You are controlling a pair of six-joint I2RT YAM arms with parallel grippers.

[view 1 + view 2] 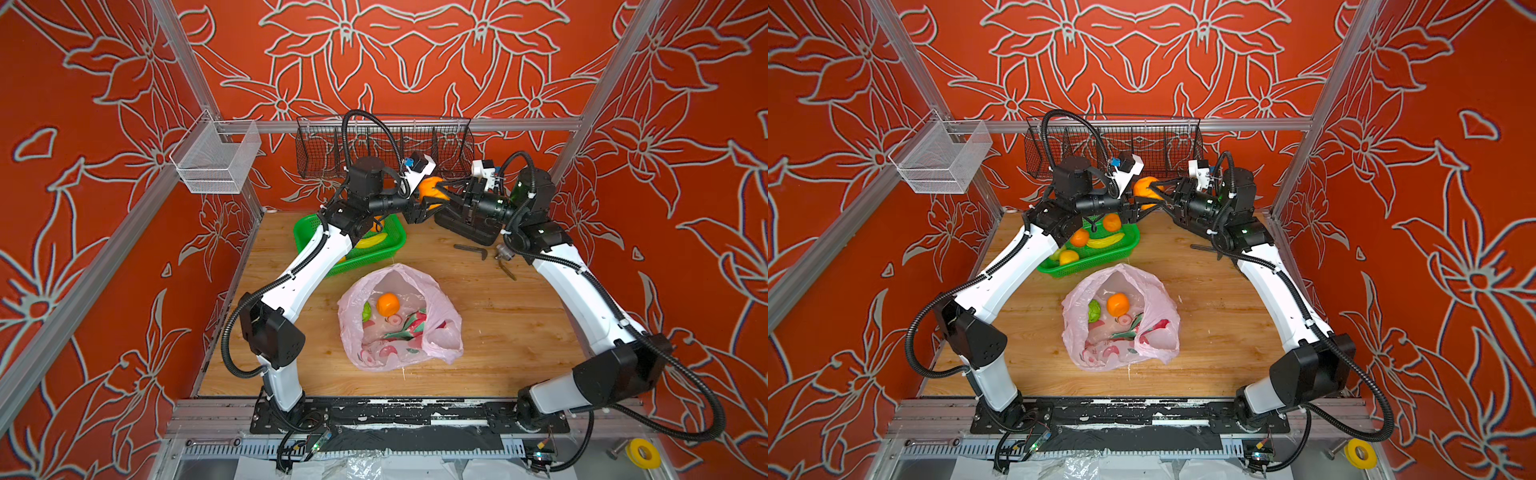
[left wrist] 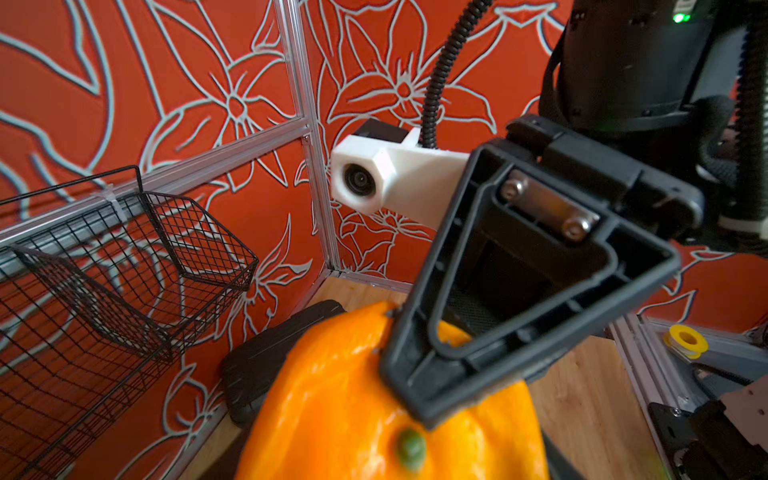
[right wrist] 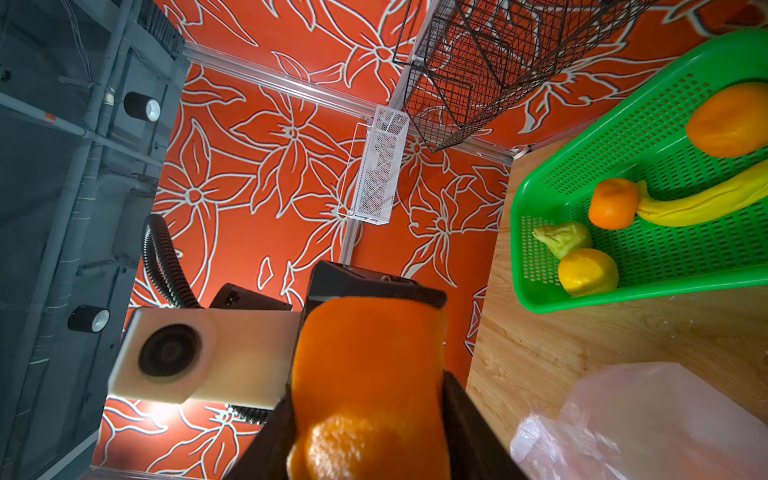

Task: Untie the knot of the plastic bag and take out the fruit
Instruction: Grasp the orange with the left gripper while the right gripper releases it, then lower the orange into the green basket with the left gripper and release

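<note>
Orange (image 1: 431, 192): was pinched mid-air by right gripper (image 1: 439, 194); left gripper (image 1: 426, 206) stood at it, grip untellable; release advisable only once left clamped firmly.

The left arm (image 1: 307, 266) and the right arm (image 1: 582, 291) are built of smooth white link shells between boxy black joint housings, on a scuffed black base plate (image 1: 457, 415). Black corrugated conduit (image 2: 436, 83) loops along them, cinched with white zip ties. Each wrist carries a faceted white camera housing (image 2: 374, 178) with a round black lens. The jaws are dark grey ribbed plastic, triangular and open-framed, with a metal plate (image 2: 544, 208) fixed by two screws; a green light (image 2: 679, 17) glows on a black motor body
</note>
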